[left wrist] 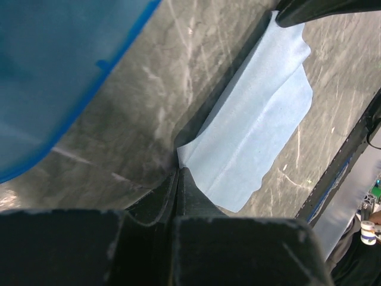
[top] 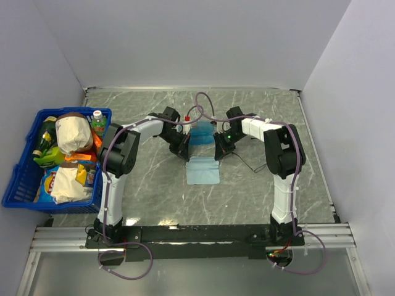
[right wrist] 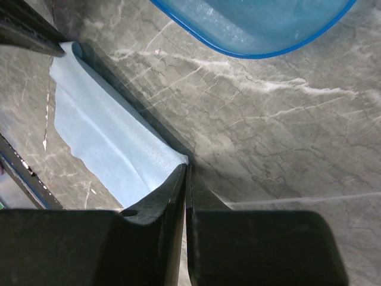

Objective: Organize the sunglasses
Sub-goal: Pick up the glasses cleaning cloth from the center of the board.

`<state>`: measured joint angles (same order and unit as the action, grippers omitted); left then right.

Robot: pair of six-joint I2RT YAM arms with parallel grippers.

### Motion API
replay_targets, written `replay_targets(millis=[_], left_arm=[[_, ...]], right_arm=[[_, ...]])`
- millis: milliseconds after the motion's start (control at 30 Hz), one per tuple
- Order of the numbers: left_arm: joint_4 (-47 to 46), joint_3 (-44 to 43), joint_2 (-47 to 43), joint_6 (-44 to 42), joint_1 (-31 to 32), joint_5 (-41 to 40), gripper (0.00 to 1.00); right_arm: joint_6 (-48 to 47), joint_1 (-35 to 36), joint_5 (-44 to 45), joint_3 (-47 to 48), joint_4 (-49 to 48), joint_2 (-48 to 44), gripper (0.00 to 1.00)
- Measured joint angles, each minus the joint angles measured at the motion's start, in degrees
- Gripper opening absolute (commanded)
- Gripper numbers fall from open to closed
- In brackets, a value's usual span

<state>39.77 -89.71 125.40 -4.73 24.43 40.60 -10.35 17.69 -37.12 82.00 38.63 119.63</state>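
Note:
The sunglasses are hidden in every view. A translucent blue case [top: 200, 134] lies at the table's middle, with a light-blue cloth [top: 202, 172] spread just in front of it. My left gripper [top: 184, 153] is shut on the cloth's far left corner, and my right gripper [top: 218, 153] is shut on its far right corner. In the left wrist view the closed gripper [left wrist: 178, 173] meets the cloth [left wrist: 256, 119], with the case [left wrist: 47, 71] at upper left. In the right wrist view the gripper [right wrist: 186, 170] pinches the curled edge of the cloth [right wrist: 107, 143], below the case [right wrist: 256, 24].
A blue basket [top: 18, 185] full of groceries stands at the left edge of the table. A thin dark cable [top: 247, 163] lies on the marble surface to the right of my right gripper. Grey walls close in the table on three sides.

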Motion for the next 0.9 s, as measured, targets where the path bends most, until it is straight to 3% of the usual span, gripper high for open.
replay_targets(millis=[900], left_arm=[[0.42,0.04,-1.4,-1.86,-1.07,0.72,0.01]], right_arm=[[-3.45,0.76,-3.06,-3.08,-2.4,-4.55,0.06]])
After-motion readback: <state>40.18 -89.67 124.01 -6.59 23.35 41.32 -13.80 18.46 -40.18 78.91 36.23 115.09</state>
